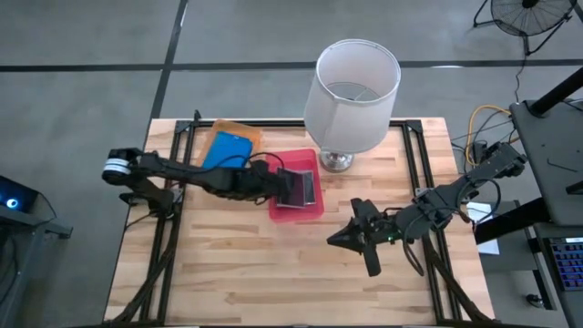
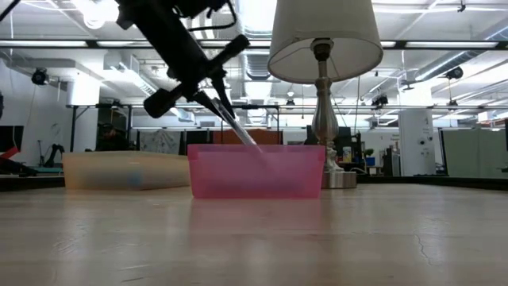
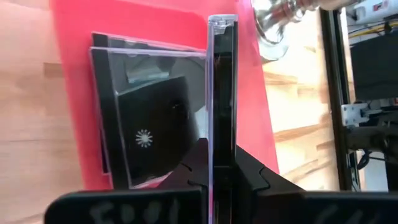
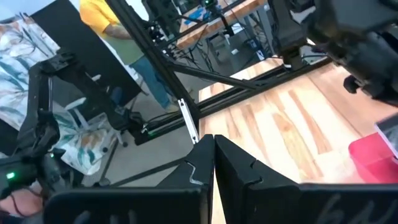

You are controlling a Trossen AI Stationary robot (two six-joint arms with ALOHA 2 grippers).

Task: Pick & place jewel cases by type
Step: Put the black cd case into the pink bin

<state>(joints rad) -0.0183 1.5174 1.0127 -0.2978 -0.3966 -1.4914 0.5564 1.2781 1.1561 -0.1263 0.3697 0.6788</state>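
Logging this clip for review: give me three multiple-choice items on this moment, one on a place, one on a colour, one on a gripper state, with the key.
1. Where is the left gripper?
A. Over the pink tray
B. Beside the lamp shade
C. At the table's front edge

2. What colour is the jewel case lying in the orange tray?
A. Dark grey
B. Bright blue
C. Green

3. How does the right gripper stand?
A. Open, empty
B. Shut on a case
C. Shut, empty

Key: 1 A, the high view shows it above the tray, holding a clear jewel case on edge. 2 B, the blue jewel case lies there. 3 C, its fingers meet with nothing between.
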